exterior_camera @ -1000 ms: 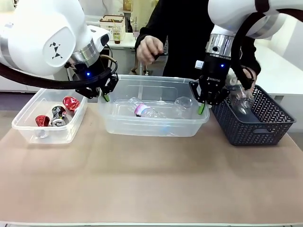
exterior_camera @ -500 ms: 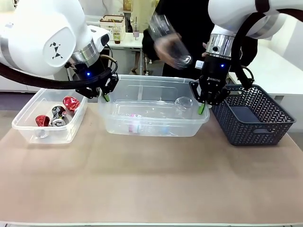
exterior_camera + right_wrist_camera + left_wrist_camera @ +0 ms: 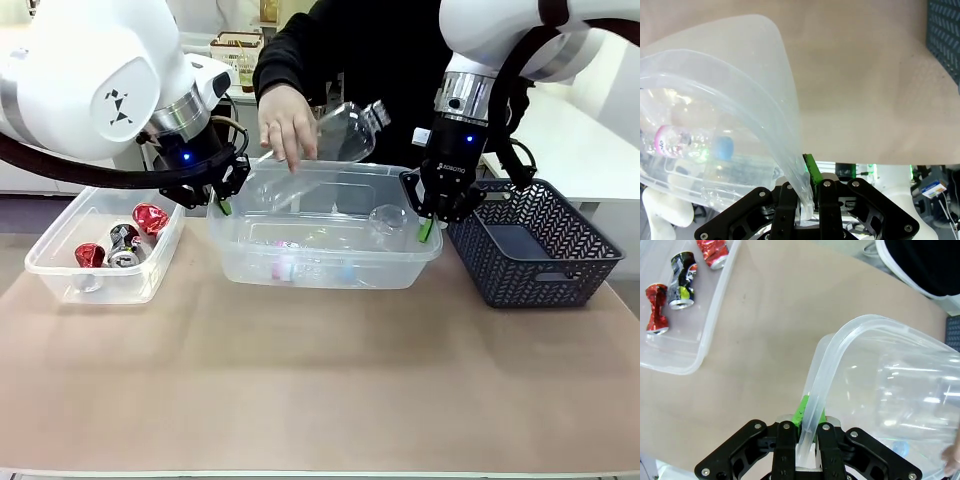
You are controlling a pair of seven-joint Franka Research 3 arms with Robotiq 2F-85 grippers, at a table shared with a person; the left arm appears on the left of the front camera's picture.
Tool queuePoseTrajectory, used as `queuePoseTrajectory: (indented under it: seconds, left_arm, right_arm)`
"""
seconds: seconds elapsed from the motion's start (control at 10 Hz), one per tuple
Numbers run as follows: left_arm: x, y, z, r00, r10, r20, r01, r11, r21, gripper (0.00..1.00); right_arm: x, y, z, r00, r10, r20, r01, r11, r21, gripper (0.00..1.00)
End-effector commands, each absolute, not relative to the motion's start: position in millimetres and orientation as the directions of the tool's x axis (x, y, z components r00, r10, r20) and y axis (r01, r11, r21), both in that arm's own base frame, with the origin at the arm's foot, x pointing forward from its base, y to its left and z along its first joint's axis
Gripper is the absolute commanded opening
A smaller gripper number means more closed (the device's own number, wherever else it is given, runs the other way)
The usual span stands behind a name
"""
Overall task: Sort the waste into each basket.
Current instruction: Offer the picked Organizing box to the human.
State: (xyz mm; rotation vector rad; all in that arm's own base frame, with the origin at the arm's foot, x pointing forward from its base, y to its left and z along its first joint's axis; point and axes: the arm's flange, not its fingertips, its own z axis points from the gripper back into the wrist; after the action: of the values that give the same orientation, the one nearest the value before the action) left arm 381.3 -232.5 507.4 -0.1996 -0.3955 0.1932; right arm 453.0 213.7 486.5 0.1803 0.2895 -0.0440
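The middle clear basket (image 3: 320, 262) holds a few clear bottles (image 3: 385, 220) from the waste. My left gripper (image 3: 222, 200) is shut on its left rim, and my right gripper (image 3: 428, 222) is shut on its right rim. In the left wrist view the gripper (image 3: 807, 440) pinches the rim (image 3: 822, 370). In the right wrist view the gripper (image 3: 807, 197) pinches the rim (image 3: 785, 140) beside a pink-labelled bottle (image 3: 667, 140). A person's hand (image 3: 288, 125) holds another clear bottle (image 3: 345, 132) above this basket. The left clear basket (image 3: 60, 275) holds red cans (image 3: 150, 217) and a black-silver can (image 3: 124, 245).
A dark lattice basket (image 3: 530, 250) stands at the right, close to my right arm, and nothing shows inside it. The person stands at the far side behind the middle basket. Bare brown tabletop (image 3: 320, 380) lies in front of all three containers.
The person's hand carried a clear bottle from the dark lattice basket up and leftward, and it is now just above the middle basket. Both arms stayed still.
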Motion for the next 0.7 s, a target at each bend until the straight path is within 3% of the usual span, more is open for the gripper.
queuePoseTrajectory:
  seconds: [0.0, 0.6]
  left_arm:
    - [380.0, -229.0, 510.0, 0.892, 0.254, 0.375, -0.168, 0.955, -0.246, 0.00]
    - [380.0, -229.0, 510.0, 0.892, 0.254, 0.375, -0.168, 0.955, -0.246, 0.00]
  right_arm:
    - [448.0, 209.7, 484.3, 0.958, -0.018, -0.287, 0.068, 0.984, 0.166, 0.00]
    - [448.0, 209.7, 484.3, 0.958, -0.018, -0.287, 0.068, 0.984, 0.166, 0.00]
